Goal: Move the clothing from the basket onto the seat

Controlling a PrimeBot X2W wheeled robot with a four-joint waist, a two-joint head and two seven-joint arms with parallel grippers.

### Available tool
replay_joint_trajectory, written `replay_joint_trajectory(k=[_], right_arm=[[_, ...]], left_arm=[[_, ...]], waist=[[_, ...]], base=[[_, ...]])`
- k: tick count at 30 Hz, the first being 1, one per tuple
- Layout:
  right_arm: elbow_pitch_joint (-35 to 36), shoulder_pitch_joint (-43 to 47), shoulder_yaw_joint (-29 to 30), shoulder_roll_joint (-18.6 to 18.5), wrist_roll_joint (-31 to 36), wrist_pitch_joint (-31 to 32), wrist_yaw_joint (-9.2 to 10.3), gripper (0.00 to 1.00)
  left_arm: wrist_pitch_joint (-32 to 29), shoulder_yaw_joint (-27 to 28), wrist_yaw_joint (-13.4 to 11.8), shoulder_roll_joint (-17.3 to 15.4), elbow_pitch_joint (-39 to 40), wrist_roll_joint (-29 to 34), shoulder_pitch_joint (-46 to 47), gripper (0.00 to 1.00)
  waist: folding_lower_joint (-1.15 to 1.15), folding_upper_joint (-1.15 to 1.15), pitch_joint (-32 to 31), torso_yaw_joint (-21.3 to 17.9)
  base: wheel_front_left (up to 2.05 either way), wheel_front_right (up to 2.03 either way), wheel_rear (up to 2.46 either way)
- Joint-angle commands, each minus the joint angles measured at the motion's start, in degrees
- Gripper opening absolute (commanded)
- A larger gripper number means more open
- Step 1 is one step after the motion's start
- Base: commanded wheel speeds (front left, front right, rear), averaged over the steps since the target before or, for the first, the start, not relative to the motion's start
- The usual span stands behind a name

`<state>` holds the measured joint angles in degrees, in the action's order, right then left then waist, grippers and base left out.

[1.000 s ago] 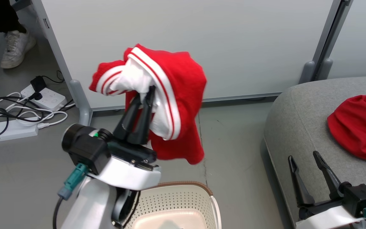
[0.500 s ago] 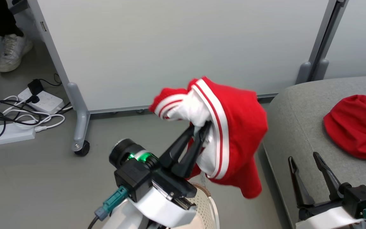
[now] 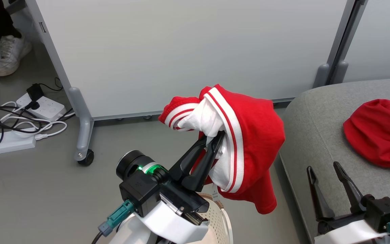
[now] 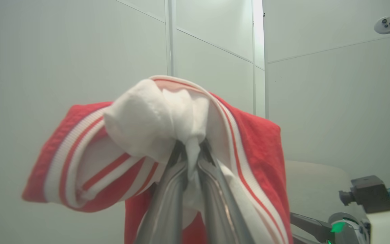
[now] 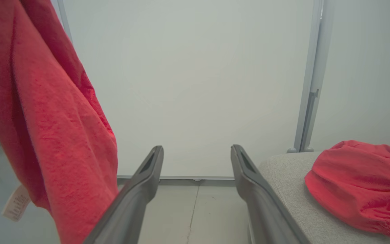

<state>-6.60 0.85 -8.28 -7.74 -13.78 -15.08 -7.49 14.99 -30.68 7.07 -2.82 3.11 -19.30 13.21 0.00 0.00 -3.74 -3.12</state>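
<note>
- The left pincer (image 3: 218, 137) is pinching the soft, bunched white fleece of the striped top (image 3: 252, 135), and the red knit is draping past its tips.
- The right pincer (image 3: 323, 166) is sitting spread wide and holding nothing, over the rounded edge of the grey woven seat (image 3: 313, 115).
- A plain red garment (image 3: 377, 135) is lying crumpled on the seat just beyond it.
- The perforated basket (image 3: 224, 220) is peeking out below the left pincer, with open floor (image 3: 29, 189) to its left.

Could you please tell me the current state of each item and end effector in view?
striped garment, lifted in the air, hanging from the left end effector
plain red garment, lying crumpled on the seat
left end effector, shut on the striped garment
right end effector, open, empty
basket, upright on the floor, inside hidden
</note>
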Motion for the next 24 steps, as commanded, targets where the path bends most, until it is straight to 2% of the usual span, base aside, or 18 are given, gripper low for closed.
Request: replay_joint_trajectory(k=[1,8,14,21,24], right_arm=[[0.08,0.02,0.00,-0.24,-0.23,-0.06,-0.01,1.00],[1.30,-0.28,0.70,-0.94,-0.42,-0.06,-0.01,1.00],[3.42,-1.68,-3.68,-4.63,-0.27,-0.06,-0.01,1.00],[8.66,-3.01,-12.47,-10.53,-4.75,-0.05,-0.01,1.00],[10.01,-3.48,-14.59,-11.64,-6.38,-0.06,-0.01,1.00]], left_arm=[[0.22,0.36,0.29,-0.17,-0.10,0.12,0.20,0.00],[0.23,0.50,0.30,-0.15,-1.23,0.33,-0.05,0.00],[0.23,0.74,0.37,-0.15,-1.48,0.69,0.00,0.00],[0.22,0.77,0.38,-0.16,-1.81,0.81,0.10,0.00],[0.23,0.63,0.40,-0.14,-1.87,0.82,0.11,0.00]], waist=[[0.00,0.00,-0.04,0.10],[0.00,0.00,-0.08,0.57],[0.00,0.00,0.22,0.64],[0.00,0.00,0.60,0.75],[0.00,0.00,0.70,0.77]], base=[[0.00,0.00,0.00],[0.00,0.00,0.00],[0.00,0.00,0.00],[0.00,0.00,0.00],[0.00,0.00,0.00]])
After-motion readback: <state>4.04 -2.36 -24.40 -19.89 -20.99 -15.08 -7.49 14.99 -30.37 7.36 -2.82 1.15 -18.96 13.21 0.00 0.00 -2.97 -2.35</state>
